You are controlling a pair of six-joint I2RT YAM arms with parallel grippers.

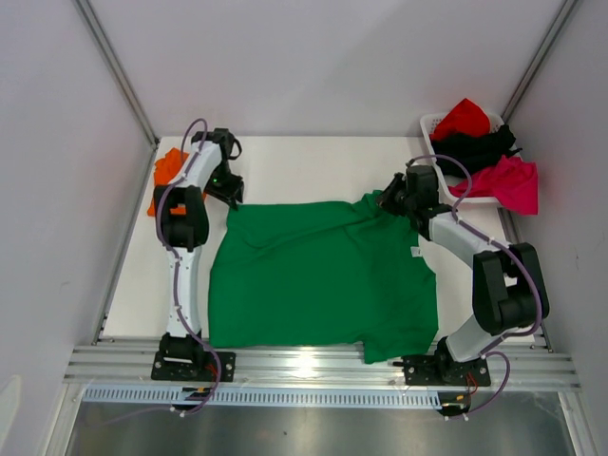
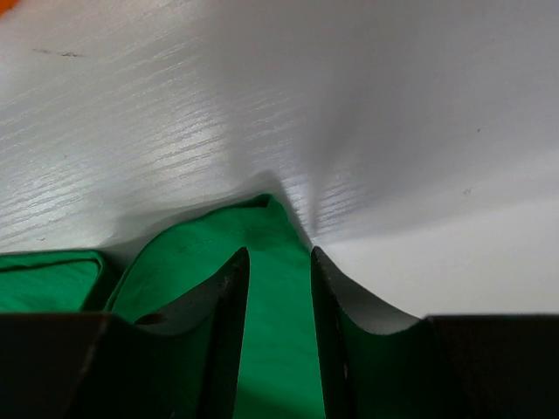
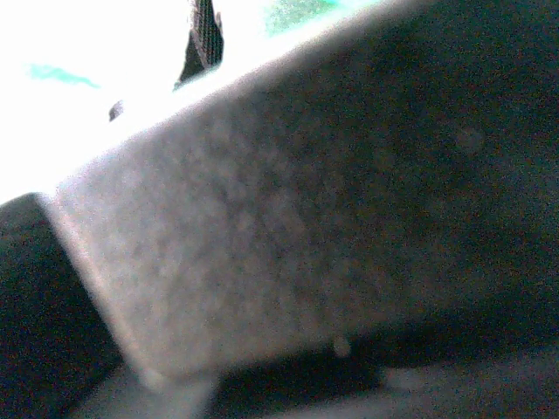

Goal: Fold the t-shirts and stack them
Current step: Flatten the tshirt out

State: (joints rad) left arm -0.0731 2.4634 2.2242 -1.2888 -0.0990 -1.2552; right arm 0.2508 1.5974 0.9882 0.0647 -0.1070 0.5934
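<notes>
A bright green t-shirt (image 1: 323, 280) lies spread flat across the middle of the table. My left gripper (image 1: 228, 195) is at the shirt's far left corner. In the left wrist view its gripper (image 2: 278, 255) stands open by a narrow gap, the dark fingers (image 2: 231, 297) straddling that green corner (image 2: 262, 218) on the white tabletop. My right gripper (image 1: 388, 201) is at the shirt's far right edge, where the cloth rises in a small peak to its tips; it is shut on that edge. The right wrist view is blurred grey. An orange t-shirt (image 1: 169, 173) lies bunched at the far left.
A white basket (image 1: 429, 125) at the far right corner holds a red shirt (image 1: 463, 118), a black shirt (image 1: 480, 147) and a magenta shirt (image 1: 508, 182) that hangs over its side. White walls close in the table. An aluminium rail (image 1: 313, 366) runs along the near edge.
</notes>
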